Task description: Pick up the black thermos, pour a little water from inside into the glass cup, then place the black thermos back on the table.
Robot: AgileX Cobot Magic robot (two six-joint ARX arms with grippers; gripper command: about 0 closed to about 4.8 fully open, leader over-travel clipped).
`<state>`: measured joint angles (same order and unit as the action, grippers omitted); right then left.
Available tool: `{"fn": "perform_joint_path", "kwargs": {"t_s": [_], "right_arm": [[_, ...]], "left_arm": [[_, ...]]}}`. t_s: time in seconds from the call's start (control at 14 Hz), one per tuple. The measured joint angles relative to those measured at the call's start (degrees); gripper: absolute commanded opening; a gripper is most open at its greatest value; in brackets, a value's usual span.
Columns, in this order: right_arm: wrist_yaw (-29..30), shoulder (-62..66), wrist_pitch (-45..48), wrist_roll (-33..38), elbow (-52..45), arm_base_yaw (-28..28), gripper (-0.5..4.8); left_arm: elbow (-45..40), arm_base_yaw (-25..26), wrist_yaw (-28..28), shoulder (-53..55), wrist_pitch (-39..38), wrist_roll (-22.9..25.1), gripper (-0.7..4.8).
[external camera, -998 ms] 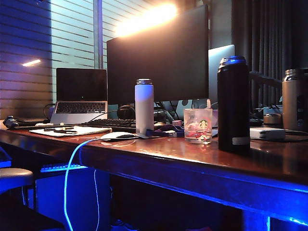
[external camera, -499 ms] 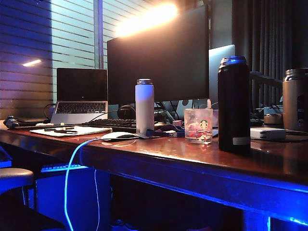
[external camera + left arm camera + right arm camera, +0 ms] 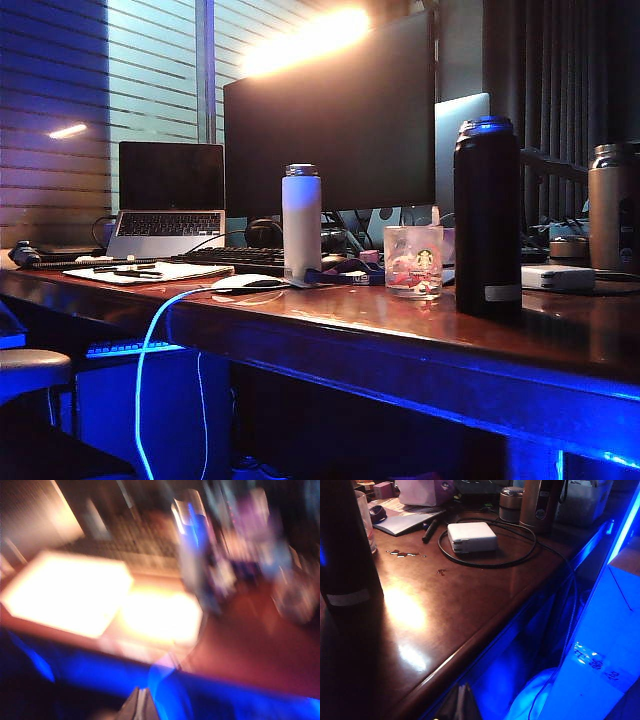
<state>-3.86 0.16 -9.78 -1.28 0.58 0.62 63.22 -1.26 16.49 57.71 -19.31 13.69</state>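
Blurred streaks fill the left wrist view, so little there is sure: the left gripper (image 3: 140,705) shows only as a dark tip at the frame's edge, fingers pressed together with no gap and nothing between them, hanging off the blue-lit front edge of the table (image 3: 240,655). Beyond it lie two bright pale patches, and farther on a smeared upright white bottle (image 3: 192,555); everything else is too smeared to name.

The right gripper (image 3: 461,702) is likewise only a dark closed tip, empty, higher than the tabletop and in front of its edge. Past it, on the wood and close to the edge, stands the black thermos (image 3: 345,545), cut off above its pale label. The glass cup (image 3: 364,522) peeks out just behind the thermos, mostly hidden by it. Farther on lies one white power adapter (image 3: 471,536) ringed by its dark cable (image 3: 520,555), then a tan bottle (image 3: 538,505), its top cut off.

Neither arm appears in the exterior view, which counts three bottles, one cup, one monitor (image 3: 330,120) and one open laptop (image 3: 168,200); thermos and cup stand upright, near each other but apart.
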Motion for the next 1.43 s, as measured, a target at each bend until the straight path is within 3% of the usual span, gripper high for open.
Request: {"fn": "perform_joint_path", "kwargs": {"t_s": [0.14,0.29,0.78,1.07,1.43], "right_arm": [[0.0,0.0,0.0,0.0,0.0,0.0,-0.01],[0.0,0.0,0.0,0.0,0.0,0.0,-0.01],[0.0,0.0,0.0,0.0,0.0,0.0,-0.01],[0.0,0.0,0.0,0.0,0.0,0.0,-0.01],[0.0,0.0,0.0,0.0,0.0,0.0,-0.01]], "left_arm": [[-11.6,2.5,-0.2,-8.0,10.1,-3.7,-0.06],[-21.3,4.4,-1.8,-15.8,13.4,-6.3,-0.06],[-56.8,4.4,-8.6,-53.9,15.2,-10.8,-0.06],[-62.8,4.4,-9.8,-57.5,11.4,-12.1,-0.06],[-62.7,4.4,-12.3,-57.5,10.4,-12.5,-0.05]]}}
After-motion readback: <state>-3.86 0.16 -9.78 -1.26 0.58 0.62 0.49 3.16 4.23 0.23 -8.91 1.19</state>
